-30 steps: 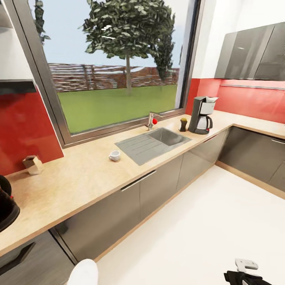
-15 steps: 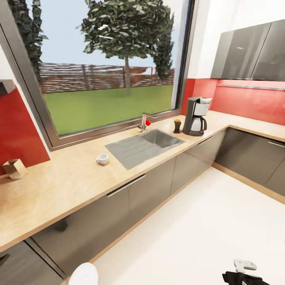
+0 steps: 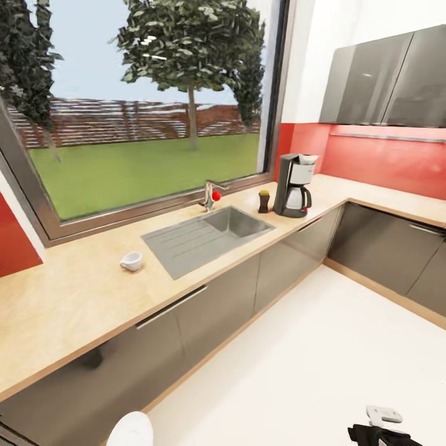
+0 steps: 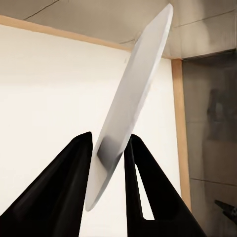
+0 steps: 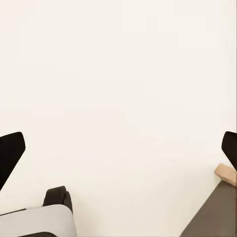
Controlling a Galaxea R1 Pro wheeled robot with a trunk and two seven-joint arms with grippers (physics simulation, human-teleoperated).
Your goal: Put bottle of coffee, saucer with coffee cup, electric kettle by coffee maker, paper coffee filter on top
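The left gripper (image 4: 108, 158) is clamped on the saucer (image 4: 131, 98), its two black fingers (image 4: 69, 182) pinching the white disc near one edge so the saucer stands on its rim, tilted; in the head view the saucer (image 3: 129, 428) shows as a white curve at the bottom edge, over the pale floor (image 3: 310, 359); the right gripper (image 5: 118, 153) has its fingers spread wide, one black tip at each side of its wrist view, nothing between them but floor; part of the right arm (image 3: 384, 427) shows at the lower right of the head view.

Across the room the wooden countertop (image 3: 74, 297) runs under a big window (image 3: 142, 105); the coffee cup (image 3: 131, 261) sits alone on it, just left of the sink (image 3: 207, 232); a faucet (image 3: 210, 195) with a red knob stands behind the basin; further right the coffee maker (image 3: 293, 184) stands upright near the corner, with a light-coloured thing on its top that may be the paper filter, though I cannot tell; the bottle of coffee (image 3: 264, 201), small and dark, stands just beside the machine on its left; grey cabinets (image 3: 217, 303) run below the counter.
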